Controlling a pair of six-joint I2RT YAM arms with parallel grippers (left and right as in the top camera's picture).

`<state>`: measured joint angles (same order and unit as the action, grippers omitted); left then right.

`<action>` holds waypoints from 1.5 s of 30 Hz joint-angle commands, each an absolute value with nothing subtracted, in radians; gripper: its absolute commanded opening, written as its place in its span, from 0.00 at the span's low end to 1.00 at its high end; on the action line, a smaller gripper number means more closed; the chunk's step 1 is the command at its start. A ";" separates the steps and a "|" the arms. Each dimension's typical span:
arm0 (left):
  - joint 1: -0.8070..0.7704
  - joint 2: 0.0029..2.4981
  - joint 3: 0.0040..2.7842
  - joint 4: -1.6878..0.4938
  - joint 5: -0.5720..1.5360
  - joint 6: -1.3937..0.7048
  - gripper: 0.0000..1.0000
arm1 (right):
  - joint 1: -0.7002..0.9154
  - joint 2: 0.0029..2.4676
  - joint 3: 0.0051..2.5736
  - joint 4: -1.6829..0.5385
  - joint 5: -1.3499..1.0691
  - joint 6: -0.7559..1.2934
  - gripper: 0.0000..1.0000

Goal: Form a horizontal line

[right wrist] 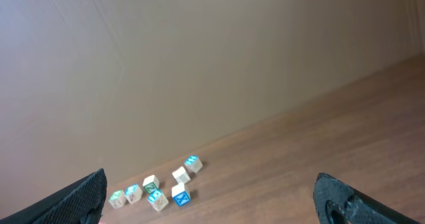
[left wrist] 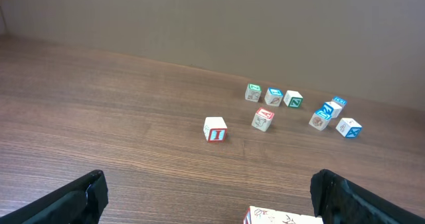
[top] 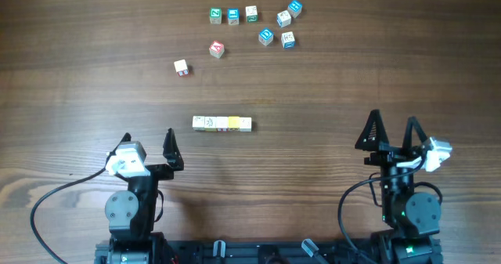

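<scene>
The horizontal line (top: 222, 123), a short row of cream cubes with one yellow, lies mid-table, its long axis running left to right. It sits a little beyond and to the right of the left pincer (top: 149, 145), the nearer one; the right pincer (top: 392, 132) is well apart. Both pincers are spread, holding nothing. The wooden table (top: 352, 68) is flat. The red-marked cubes (top: 181, 67) and blue and green cubes (top: 266, 36) lie farther off, leaving room at both ends.

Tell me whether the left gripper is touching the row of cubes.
Apart. The overhead view shows a plain gap between the open left gripper and the row, which lies ahead of it.
</scene>
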<state>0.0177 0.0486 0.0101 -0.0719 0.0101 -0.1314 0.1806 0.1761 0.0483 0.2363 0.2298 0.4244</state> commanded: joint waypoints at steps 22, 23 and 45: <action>0.020 0.046 0.006 -0.076 0.026 -0.108 1.00 | 0.199 0.003 0.005 0.090 0.240 0.422 1.00; 0.020 0.046 0.006 -0.076 0.026 -0.108 1.00 | 0.206 0.003 0.005 0.093 0.240 0.422 1.00; 0.020 0.046 0.006 -0.076 0.026 -0.108 1.00 | 0.238 0.063 0.005 0.027 0.240 0.422 1.00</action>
